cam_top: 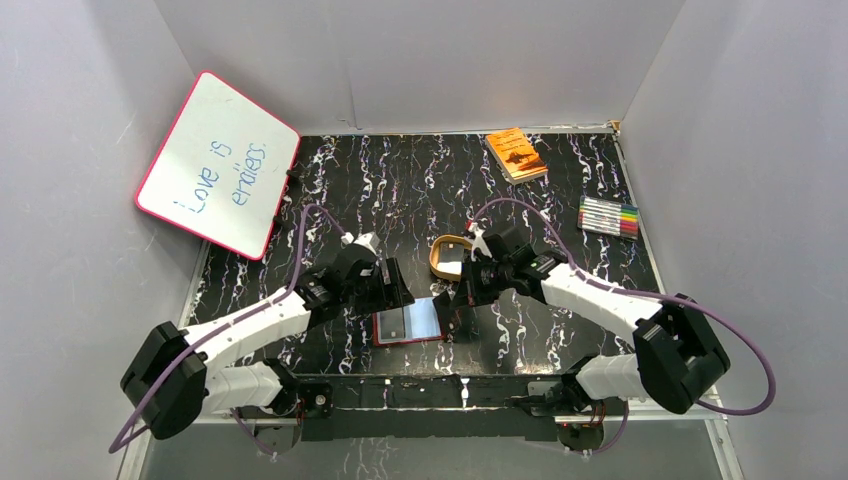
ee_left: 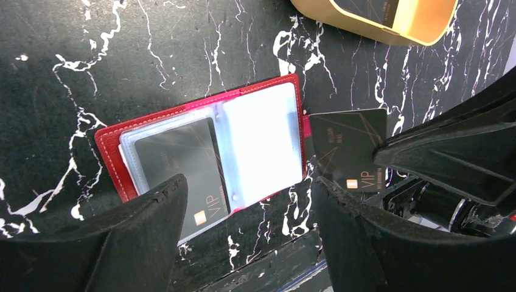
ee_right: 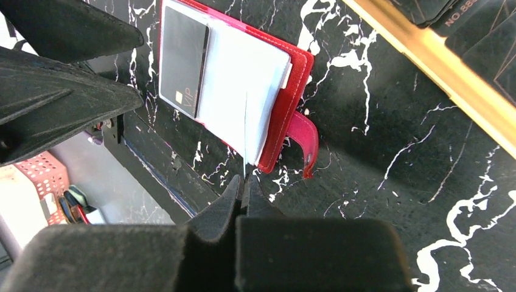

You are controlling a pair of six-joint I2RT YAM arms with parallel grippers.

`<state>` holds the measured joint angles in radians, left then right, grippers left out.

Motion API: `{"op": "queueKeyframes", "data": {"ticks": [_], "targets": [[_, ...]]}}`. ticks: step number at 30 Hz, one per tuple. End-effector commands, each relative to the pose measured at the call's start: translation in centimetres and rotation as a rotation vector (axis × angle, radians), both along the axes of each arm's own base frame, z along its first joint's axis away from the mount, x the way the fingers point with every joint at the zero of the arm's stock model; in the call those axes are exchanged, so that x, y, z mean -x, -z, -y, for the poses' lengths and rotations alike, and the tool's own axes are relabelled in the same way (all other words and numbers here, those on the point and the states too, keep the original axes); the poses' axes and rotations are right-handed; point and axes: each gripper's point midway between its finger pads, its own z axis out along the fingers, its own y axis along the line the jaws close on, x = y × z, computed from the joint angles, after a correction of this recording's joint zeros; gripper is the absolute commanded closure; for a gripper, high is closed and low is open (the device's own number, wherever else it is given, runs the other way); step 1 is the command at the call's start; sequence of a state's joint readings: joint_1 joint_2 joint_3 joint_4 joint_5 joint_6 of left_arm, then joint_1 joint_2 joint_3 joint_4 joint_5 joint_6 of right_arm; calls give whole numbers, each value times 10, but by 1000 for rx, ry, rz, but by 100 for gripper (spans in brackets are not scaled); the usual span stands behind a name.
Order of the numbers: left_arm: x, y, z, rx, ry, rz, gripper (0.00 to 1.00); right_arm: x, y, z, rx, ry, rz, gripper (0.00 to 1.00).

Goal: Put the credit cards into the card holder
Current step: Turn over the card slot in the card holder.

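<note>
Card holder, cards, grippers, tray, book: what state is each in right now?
card holder: lying open, snap tab undone.
first card: tucked inside a clear sleeve.
second card: beside the holder's edge, not yet in.
right gripper: shut on the second card.
left gripper: open above the holder.
gold tray: holding more dark cards.
book: closed, lying flat.

A pink-framed whiteboard [cam_top: 218, 165] leans at upper left. An orange book [cam_top: 516, 154] and coloured markers [cam_top: 608, 216] lie upper right. A gold tray [cam_top: 452, 258] sits centre.
</note>
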<state>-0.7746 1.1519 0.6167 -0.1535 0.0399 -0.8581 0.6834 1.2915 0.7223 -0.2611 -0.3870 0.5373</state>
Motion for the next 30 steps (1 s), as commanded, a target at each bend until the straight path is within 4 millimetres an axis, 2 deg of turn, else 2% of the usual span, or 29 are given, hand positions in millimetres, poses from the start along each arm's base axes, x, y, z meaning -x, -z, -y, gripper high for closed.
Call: {"op": "queueKeyframes", "data": {"ticks": [1,6,12,21,26,30], "targets": [[-6,-13,18,61,31,20,29,-1,-1,-9,-55,0,-18,100],[-11,-10,37,29,81,17,35,-3,-2,3,-8,50,11,100],[-12,7,47,-45,98,-5,43,6,-6,14,5,56,20,100],[-11,40,34,-162,68,-59,53,24,2,9,-57,18,-57,100],[-9,53,29,-196,66,-82,58,27,2,6,-83,14,-75,100],[-5,61,24,-218,64,-97,67,28,3,6,-82,14,-80,100]]}}
